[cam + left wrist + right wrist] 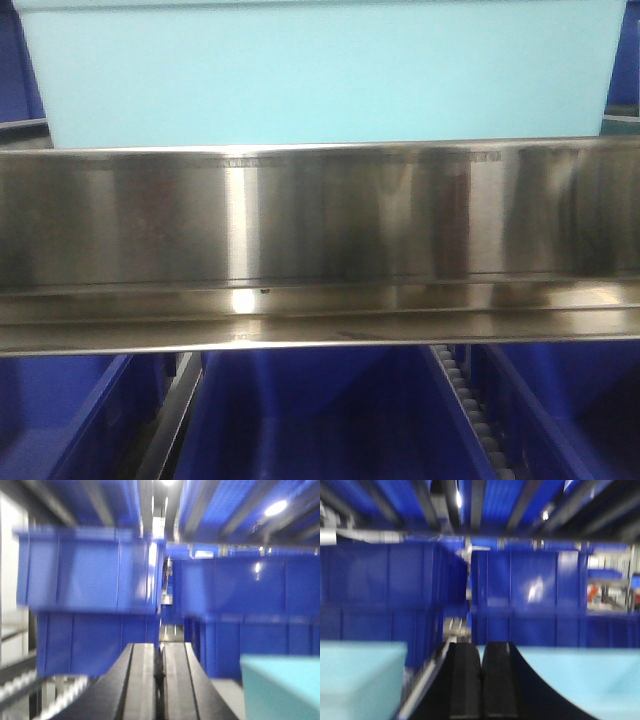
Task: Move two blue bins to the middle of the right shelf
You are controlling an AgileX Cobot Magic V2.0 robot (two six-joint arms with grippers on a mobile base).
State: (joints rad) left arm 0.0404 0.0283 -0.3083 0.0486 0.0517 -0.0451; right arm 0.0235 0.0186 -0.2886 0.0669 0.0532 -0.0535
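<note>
While the left gripper is clenched on nothing, blue bins stacked ahead of its jaws, the right gripper is likewise clenched empty (more bins beyond its jaws), so neither bin seems moved yet.

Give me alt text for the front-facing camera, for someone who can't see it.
A brushed steel shelf rail spans the whole frame. Above it shows a pale turquoise bin; below it, dark blue bins sit side by side.
</note>
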